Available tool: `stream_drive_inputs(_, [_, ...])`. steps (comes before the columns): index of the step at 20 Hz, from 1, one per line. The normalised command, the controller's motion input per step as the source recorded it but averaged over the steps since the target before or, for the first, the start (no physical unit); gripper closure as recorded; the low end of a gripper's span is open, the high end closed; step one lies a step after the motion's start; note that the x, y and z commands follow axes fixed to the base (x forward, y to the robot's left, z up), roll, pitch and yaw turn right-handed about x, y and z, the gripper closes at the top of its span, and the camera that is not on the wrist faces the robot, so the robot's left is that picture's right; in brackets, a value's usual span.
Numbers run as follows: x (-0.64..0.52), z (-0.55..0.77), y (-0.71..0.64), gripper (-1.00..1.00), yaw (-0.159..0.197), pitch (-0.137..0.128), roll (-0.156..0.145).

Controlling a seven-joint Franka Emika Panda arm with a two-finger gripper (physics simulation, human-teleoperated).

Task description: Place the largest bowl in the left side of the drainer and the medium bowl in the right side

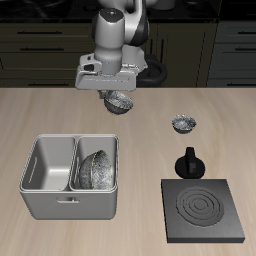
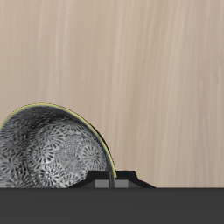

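My gripper (image 1: 118, 93) hangs above the table behind the drainer (image 1: 45, 190) and is shut on the rim of the medium bowl (image 1: 119, 103), a grey speckled bowl lifted off the table. In the wrist view this bowl (image 2: 52, 153) shows its dark mottled inside close to the fingers (image 2: 112, 181). The largest bowl (image 1: 96, 170) leans on its side in the drainer compartment nearer the stove plate. The other compartment (image 1: 50, 165) is empty.
The smallest bowl (image 1: 183, 123) stands on the table farther back. The stove's black control knob (image 1: 189, 163) stands just behind the black square stove plate (image 1: 203, 210) near the front edge. Dark cabinets run behind the table.
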Motion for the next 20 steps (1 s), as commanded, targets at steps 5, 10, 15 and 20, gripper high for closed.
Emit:
stream_drive_inputs(5, [0.06,0.68,-0.44,1.0,0.011,-0.046,-0.091])
stream_drive_inputs(10, [0.07,0.8,-0.35,1.0,-0.002,-0.056,-0.041])
stream_drive_inputs(15, [0.36,0.44,-0.26,1.0,0.072,0.003,0.02])
stream_drive_inputs(20, [0.36,0.36,-0.35,1.0,-0.068,0.017,-0.095])
